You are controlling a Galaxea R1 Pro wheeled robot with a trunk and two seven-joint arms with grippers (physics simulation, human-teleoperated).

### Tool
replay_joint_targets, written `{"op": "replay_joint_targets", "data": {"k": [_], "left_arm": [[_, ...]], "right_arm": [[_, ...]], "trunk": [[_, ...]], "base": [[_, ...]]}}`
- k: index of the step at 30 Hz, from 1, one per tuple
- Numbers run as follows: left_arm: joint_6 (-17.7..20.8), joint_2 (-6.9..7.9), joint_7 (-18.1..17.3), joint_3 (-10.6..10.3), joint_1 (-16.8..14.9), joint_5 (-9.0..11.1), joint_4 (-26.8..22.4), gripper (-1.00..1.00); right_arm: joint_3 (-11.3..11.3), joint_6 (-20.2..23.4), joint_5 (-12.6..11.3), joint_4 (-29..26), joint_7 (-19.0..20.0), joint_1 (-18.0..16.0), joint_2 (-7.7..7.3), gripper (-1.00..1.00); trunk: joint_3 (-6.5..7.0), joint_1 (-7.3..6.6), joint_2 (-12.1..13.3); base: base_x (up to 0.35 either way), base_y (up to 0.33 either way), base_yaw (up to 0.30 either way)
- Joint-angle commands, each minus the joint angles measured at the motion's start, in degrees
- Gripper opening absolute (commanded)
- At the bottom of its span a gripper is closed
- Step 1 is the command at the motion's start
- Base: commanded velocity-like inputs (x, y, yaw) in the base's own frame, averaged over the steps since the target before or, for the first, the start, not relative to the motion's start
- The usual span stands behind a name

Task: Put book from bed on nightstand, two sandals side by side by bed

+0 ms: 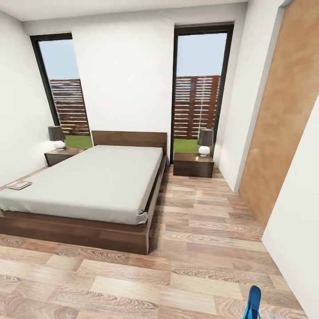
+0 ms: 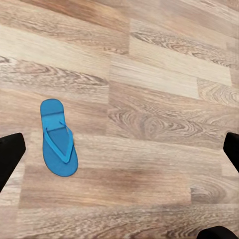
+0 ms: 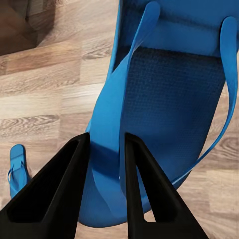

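Observation:
The bed (image 1: 93,181) with its grey cover and dark frame stands at the left of the bedroom. The book (image 1: 18,184) lies on its near left corner. A nightstand (image 1: 62,155) stands at the bed's far left and another nightstand (image 1: 193,165) at its far right. My right gripper (image 3: 104,184) is shut on one blue sandal (image 3: 169,99), whose tip shows at the head view's lower right as the sandal (image 1: 253,303). The other sandal (image 2: 59,138) lies flat on the floor below my open left gripper (image 2: 122,149), also seen as the floor sandal (image 3: 16,167).
Each nightstand carries a lamp (image 1: 204,141). A wooden door (image 1: 283,110) and white wall close the right side. Bare wood-plank floor (image 1: 199,230) stretches between the bed's right side and the door. Two tall windows (image 1: 197,88) are in the far wall.

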Motion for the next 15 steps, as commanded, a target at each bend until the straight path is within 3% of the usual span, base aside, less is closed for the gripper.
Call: {"op": "replay_joint_targets", "data": {"k": [1, 15], "left_arm": [[0.0, 0.01, -0.3, 0.0, 0.0, 0.4, 0.0, 1.0], [0.0, 0.01, -0.3, 0.0, 0.0, 0.4, 0.0, 1.0]], "right_arm": [[0.5, -0.2, -0.5, 0.1, 0.3, 0.0, -0.01, -1.0], [0.5, -0.2, -0.5, 0.1, 0.3, 0.0, -0.01, -1.0]], "trunk": [[-0.06, -0.01, 0.0], [-0.06, -0.01, 0.0]], "base": [[0.0, -0.008, 0.0], [0.0, -0.001, 0.0]]}}
